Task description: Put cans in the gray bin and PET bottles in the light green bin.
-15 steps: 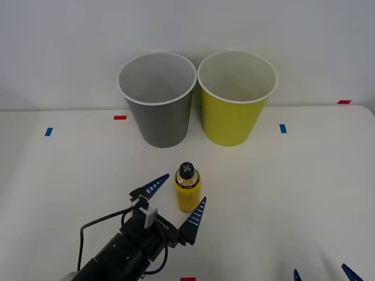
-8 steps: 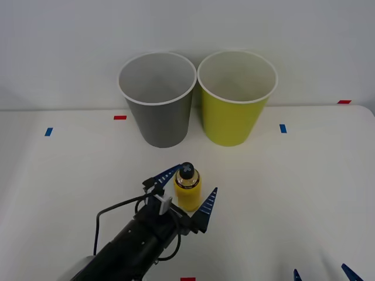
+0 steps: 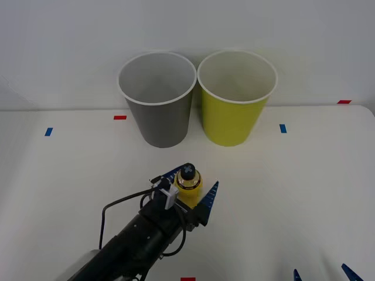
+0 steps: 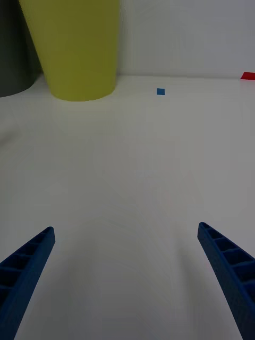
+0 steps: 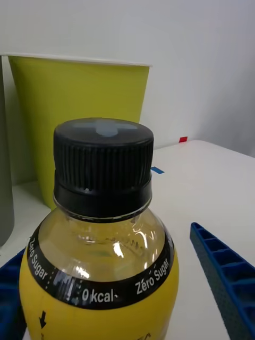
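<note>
Front view shows a white table [image 3: 304, 193] with two tall round bins standing side by side at its far edge, near the wall. You have the gray bin [image 3: 159, 120] on the left and the light green bin [image 3: 233, 117] on the right, their rims close together or perhaps just touching. Both look empty as far as their insides can be seen, so by my reading nothing has been sorted yet.

One small PET bottle [image 3: 187, 188] stands upright on the table in front of the bins, roughly in line with the gap between them and well apart from both. It has a yellow body and a black cap with a pale cross on top. No can is visible on the table.

Your left gripper [image 3: 191, 188] reaches in from the near side with its blue fingers spread wide, one on each side of the bottle. Left wrist view puts the bottle close up and between the fingers [image 5: 228, 279], nearer the left one, with a visible gap on at least one side, so the bottle is bracketed but not yet gripped. What remains is the whole job for this bottle: close on it, lift it, and carry it to the light green bin.

Your right gripper [image 4: 127, 281] is parked low at the near right of the table, fingers wide apart and holding nothing.
</note>
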Robot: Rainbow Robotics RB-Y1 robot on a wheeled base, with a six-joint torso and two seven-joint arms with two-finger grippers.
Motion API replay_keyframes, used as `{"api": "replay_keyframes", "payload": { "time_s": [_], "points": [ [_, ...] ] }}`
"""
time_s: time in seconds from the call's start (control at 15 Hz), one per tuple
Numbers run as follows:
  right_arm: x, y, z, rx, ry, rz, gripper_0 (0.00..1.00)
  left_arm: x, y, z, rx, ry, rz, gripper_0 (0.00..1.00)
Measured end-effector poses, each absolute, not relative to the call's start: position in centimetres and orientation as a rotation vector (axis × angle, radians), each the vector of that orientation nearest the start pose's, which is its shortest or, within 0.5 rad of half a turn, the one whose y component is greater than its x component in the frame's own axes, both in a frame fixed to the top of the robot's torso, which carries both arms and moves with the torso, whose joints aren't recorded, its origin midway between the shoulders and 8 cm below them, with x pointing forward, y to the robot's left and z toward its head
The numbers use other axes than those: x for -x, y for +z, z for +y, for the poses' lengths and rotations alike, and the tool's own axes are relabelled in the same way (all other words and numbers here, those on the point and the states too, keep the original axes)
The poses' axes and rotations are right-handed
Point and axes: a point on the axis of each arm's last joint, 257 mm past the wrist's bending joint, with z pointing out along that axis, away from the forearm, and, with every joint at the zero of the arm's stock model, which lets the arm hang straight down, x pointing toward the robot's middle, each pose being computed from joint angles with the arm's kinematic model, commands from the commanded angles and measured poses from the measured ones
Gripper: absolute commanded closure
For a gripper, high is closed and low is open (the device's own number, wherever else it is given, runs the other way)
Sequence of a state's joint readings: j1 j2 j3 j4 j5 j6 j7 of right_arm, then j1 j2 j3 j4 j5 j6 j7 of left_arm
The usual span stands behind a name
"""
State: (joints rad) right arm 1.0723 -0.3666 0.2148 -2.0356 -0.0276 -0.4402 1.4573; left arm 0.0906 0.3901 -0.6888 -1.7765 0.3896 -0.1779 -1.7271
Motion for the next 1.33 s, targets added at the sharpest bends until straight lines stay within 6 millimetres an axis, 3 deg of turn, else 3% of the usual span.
{"api": "replay_keyframes", "payload": {
  "time_s": [0.47, 0.8, 1.0, 1.33],
  "points": [
    [-21.3, -29.5, -26.1, 0.095, 0.029, 1.763, 0.07, -40.0, -23.1, -0.5, -0.517, -0.516, 1.463, 0.89],
    [-21.3, -29.5, -26.1, 0.095, 0.029, 1.763, 0.07, -40.0, -23.1, -0.5, -0.615, -0.498, 1.593, 0.89],
    [-21.3, -29.5, -26.1, 0.095, 0.029, 1.763, 0.07, -39.6, -21.2, 0.7, -0.701, -0.455, 1.699, 0.90],
    [-21.3, -29.5, -26.1, 0.095, 0.029, 1.763, 0.07, -39.2, -14.1, 4.8, -0.696, -0.372, 1.778, 0.89]
  ]
}}
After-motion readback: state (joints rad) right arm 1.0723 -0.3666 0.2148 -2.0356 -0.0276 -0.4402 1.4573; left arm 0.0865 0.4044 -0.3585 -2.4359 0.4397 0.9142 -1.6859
